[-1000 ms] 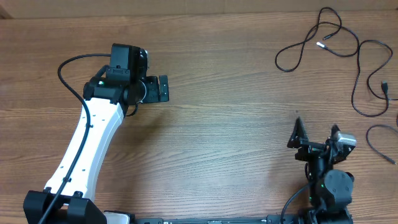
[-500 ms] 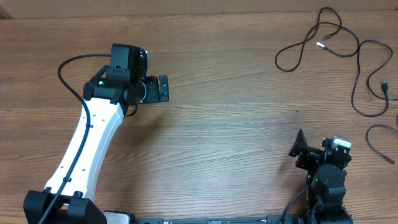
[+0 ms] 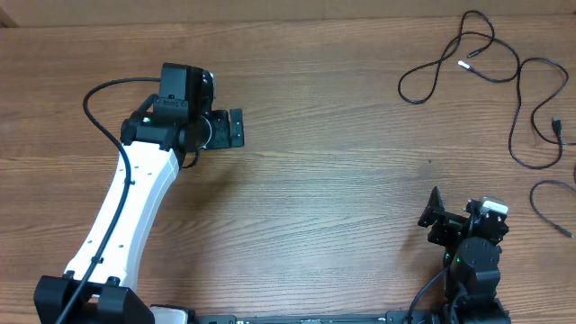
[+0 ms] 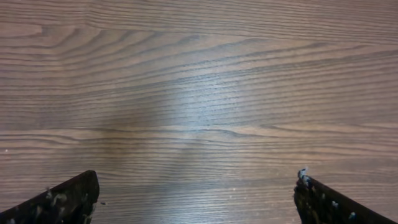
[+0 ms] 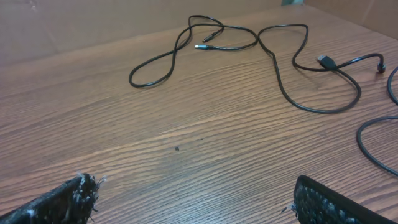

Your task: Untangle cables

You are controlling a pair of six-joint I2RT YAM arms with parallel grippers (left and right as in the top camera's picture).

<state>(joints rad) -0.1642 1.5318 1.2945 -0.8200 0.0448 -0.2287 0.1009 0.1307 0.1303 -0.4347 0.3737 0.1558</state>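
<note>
The cables lie spread out at the table's far right. One long black cable loops from a figure-eight at the back down the right side, its small plug lying free. A second cable curves in from the right edge. The right wrist view shows the long cable ahead and the second cable at the right. My right gripper sits open near the front edge, well short of both. My left gripper is open over bare wood at the left.
The left arm stretches diagonally across the left part of the wooden table. A tiny dark speck marks the wood ahead of the right gripper.
The right gripper drew back toward the front edge and then stopped. The left arm and the cables have not moved.
</note>
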